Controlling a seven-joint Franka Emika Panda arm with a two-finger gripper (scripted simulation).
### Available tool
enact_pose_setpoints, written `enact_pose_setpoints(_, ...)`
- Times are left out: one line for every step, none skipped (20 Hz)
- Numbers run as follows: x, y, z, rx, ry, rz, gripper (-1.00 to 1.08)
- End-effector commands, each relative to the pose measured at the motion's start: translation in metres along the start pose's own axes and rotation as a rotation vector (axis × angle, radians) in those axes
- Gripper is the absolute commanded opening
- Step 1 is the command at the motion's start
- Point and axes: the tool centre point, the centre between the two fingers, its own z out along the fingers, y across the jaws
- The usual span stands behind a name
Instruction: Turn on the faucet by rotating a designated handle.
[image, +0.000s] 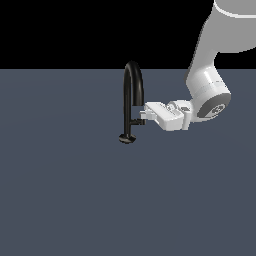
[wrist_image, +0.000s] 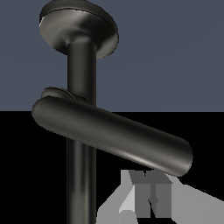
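The black faucet (image: 132, 95) stands upright on the grey tabletop (image: 60, 200), its thin handle (image: 137, 121) jutting toward the exterior view's right. The white claw (image: 143, 113) reaches in from that side, its fingertips (wrist_image: 151, 197) just beside the handle; whether it is clenched or released cannot be told.

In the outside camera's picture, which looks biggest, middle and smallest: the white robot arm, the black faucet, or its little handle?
1. Arm, much the largest, though it runs out of frame.
2. Faucet.
3. Handle, just a short stub by the gripper.
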Motion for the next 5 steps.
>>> enact_pose_setpoints(0.031, 0.013, 0.0, 0.004, -0.005, 0.028, -1.0)
enact_pose_setpoints(0.038, 0.016, 0.0, 0.004, -0.005, 0.03, -1.0)
enact_pose_setpoints(0.045, 0.019, 0.0, 0.003, -0.006, 0.031, -1.0)
enact_pose_setpoints(0.052, 0.023, 0.0, 0.003, -0.006, 0.033, -1.0)
enact_pose_setpoints(0.052, 0.023, 0.0, 0.003, -0.006, 0.033, -1.0)
